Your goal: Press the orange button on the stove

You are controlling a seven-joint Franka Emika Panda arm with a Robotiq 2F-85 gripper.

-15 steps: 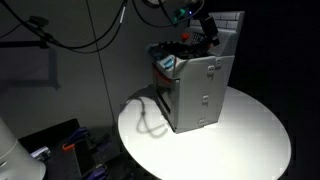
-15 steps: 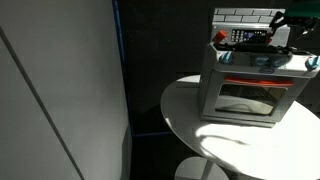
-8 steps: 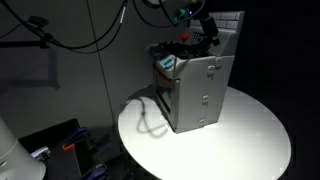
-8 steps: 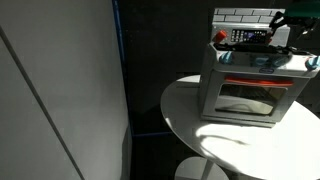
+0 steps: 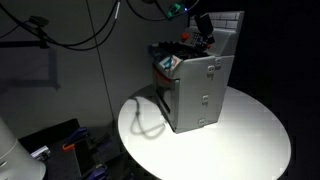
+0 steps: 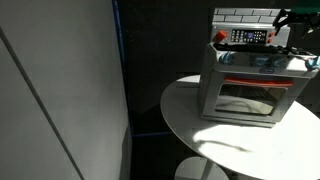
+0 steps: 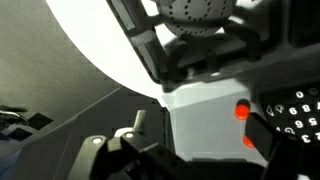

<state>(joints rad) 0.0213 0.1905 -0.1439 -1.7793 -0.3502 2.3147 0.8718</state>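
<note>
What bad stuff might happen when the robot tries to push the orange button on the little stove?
1. In the wrist view, the orange button has a second orange spot right next to it and a keypad beside it, so the gripper might hit the wrong one.
2. The stove stands on the round table. If it isn't fixed down, a hard push may slide it.

Open air above stove (image 6: 245, 88), tiled back panel (image 6: 240, 15) walls rear
</note>
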